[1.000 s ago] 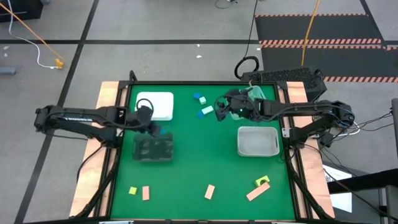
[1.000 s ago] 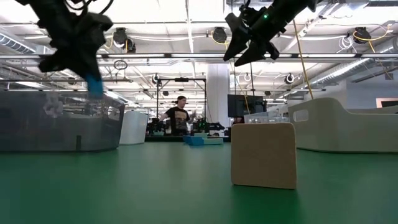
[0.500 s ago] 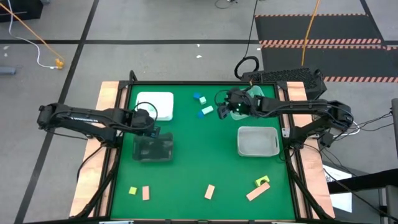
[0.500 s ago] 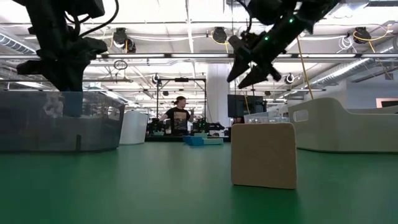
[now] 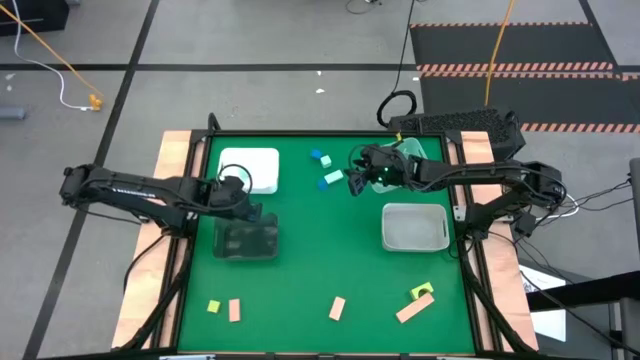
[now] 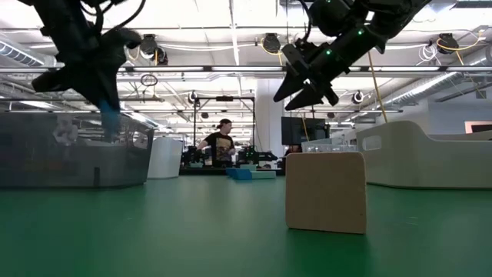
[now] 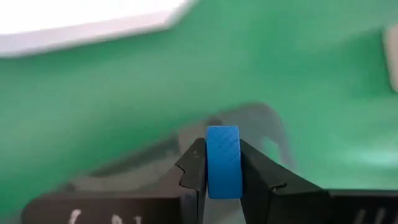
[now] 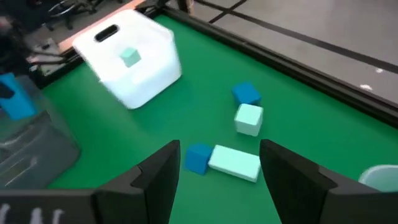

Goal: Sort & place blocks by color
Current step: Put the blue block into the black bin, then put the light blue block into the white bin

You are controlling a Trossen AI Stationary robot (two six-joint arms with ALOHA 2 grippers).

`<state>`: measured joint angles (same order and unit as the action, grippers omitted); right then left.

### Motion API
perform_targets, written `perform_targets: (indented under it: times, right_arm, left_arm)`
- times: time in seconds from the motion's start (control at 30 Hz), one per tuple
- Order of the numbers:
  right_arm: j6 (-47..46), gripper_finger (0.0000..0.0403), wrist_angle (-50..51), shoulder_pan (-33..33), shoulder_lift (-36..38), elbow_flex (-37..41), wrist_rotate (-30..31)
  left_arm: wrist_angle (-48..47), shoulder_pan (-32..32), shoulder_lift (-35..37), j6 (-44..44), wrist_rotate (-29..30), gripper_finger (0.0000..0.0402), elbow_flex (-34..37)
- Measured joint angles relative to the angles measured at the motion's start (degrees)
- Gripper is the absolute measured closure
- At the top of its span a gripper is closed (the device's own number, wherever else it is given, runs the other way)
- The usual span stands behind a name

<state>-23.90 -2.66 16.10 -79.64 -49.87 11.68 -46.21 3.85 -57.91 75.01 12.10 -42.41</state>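
Left wrist view: blue block [image 7: 222, 162] pinched upright between the left jaws

The left gripper [image 7: 223, 177] has its jaws clamped on a blue block [image 7: 222, 160], which stands upright between them, its ridged face showing. Beyond the jaws lies the blurred green surface [image 7: 298, 74], with a white tray [image 7: 81, 25] farther off.
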Motion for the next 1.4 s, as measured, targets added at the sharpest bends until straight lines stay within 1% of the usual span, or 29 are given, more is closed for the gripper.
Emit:
perform_targets:
  times: [0.07, 0.17, 0.27, 0.33, 0.47, 0.7, 0.77, 0.9, 0.97, 1.1, 1.2, 1.33, 1.4]
  right_arm:
    - [1.39, 0.019, 0.02, 0.0, 0.0, 0.0, -1.42]
    - [3.46, 0.019, -0.53, 0.0, 0.0, 0.0, -2.98]
    - [5.12, 0.019, -2.12, -0.07, 0.0, 0.0, -3.0]
    - [6.63, 0.019, -4.17, -0.11, 0.0, 0.0, -3.54]
    - [9.99, 0.019, -7.36, -0.5, 0.0, 0.0, -4.99]
    - [13.7, 0.019, -7.92, -2.28, -0.46, 0.0, -4.42]
    - [13.92, 0.019, -7.95, -2.52, -1.43, -0.02, -4.42]
    - [13.94, 0.019, -7.79, -2.73, -4.42, -0.32, -4.53]
    - [13.98, 0.019, -7.42, -2.71, -6.15, -0.65, -5.64]
    - [15.12, 0.019, -6.04, -2.71, -8.72, -2.77, -5.99]
    - [16.65, 0.019, -5.36, -2.71, -9.46, -4.06, -5.99]
    - [17.12, 0.019, -5.32, -2.71, -9.55, -4.64, -5.99]
    - [17.14, 0.019, -5.37, -2.71, -9.49, -4.72, -5.99]
  left_arm:
    - [1.23, 2.12, -0.02, 1.01, -1.44, 0.0334, 0.0]
    - [2.43, 5.6, -1.29, 3.25, -1.78, 0.0334, -0.04]
    - [0.21, 8.08, -2.9, 5.67, -1.75, 0.0337, -0.02]
    - [-3.17, 9.09, -4.45, 7.44, -1.62, 0.0337, -0.02]
    - [-5.32, 9.32, -7.6, 10.09, -1.58, 0.0331, -0.02]
    - [-2.87, 9.4, -9.77, 11.06, -1.86, 0.0325, -0.02]
    - [-2.89, 9.4, -9.57, 11.03, -3.04, 0.0325, -0.02]
    - [-2.97, 9.36, -9.24, 10.17, -7.19, 0.0324, -0.02]
    - [-2.66, 9.36, -8.98, 9.98, -8.05, 0.0324, -0.02]
    - [-1.46, 9.18, -8.61, 9.96, -8.05, 0.032, -0.02]
    - [0.14, 8.94, -8.75, 8.95, -7.64, 0.0304, -0.02]
    - [-0.17, 8.92, -9.0, 3.86, -3.46, 0.0272, -0.02]
    - [-0.18, 8.92, -8.89, 3.67, -2.66, 0.0261, -0.02]
